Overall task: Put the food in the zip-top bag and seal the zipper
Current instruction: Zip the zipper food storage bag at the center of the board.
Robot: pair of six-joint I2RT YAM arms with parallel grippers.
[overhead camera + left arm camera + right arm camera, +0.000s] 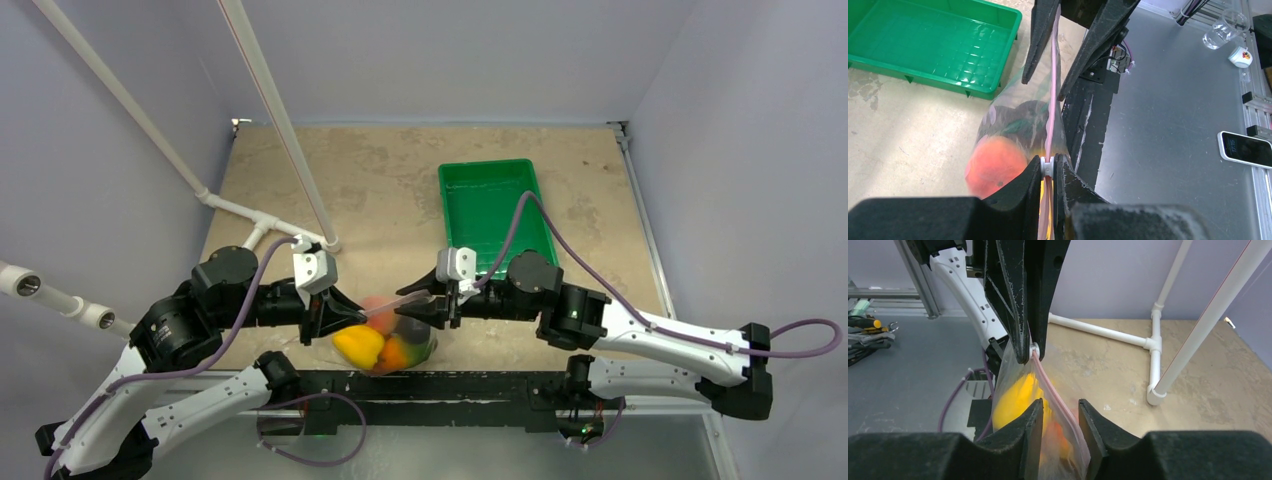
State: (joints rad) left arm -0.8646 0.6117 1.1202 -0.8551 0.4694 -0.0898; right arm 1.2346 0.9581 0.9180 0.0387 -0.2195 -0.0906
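Lavender walls [450,50], mottled beige tabletop [380,190]

Robotics lab: walled test table [380,180] under white pipe frame [276,110].

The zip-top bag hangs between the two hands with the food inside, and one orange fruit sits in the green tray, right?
One thing is off: the green tray holds no fruit, as the top view shows. The rest stands: the zip-top bag hangs between the left hand and right hand, food inside.

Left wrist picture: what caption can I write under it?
The left gripper pinches the pink zipper of the fruit-filled zip-top bag while the right gripper straddles it, open.
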